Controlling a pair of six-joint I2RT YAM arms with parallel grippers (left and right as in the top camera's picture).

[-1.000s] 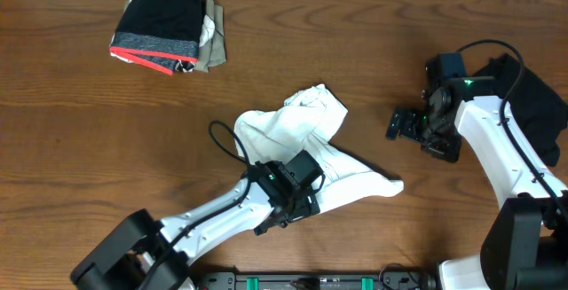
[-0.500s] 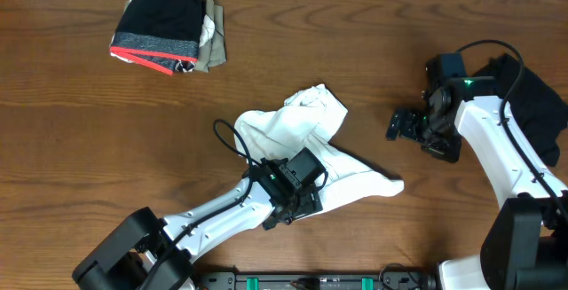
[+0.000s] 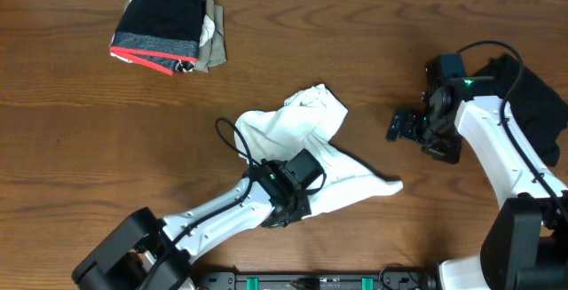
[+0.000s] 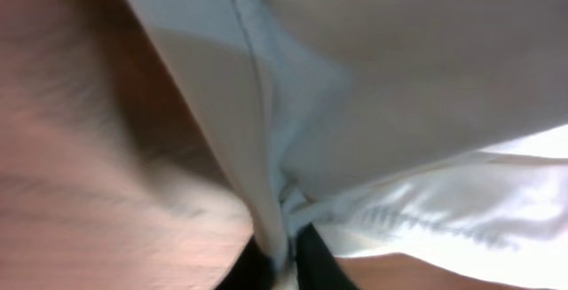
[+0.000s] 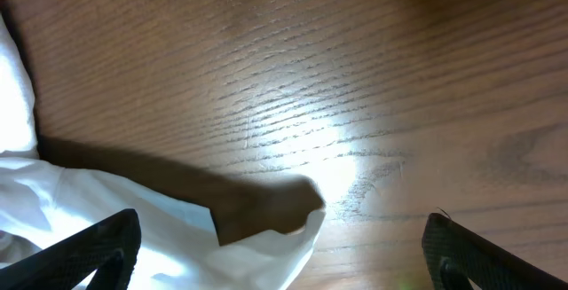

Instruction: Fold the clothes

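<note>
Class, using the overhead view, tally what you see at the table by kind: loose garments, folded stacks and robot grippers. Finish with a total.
loose garments: 2 (white shirt, black garment)
folded stack: 1
grippers: 2 (left gripper, right gripper)
total: 5

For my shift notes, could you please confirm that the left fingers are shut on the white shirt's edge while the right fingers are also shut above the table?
Not quite. The right fingers are wide open above the table, as the right wrist view shows. The left fingers are indeed shut on the edge of the white shirt.
</note>
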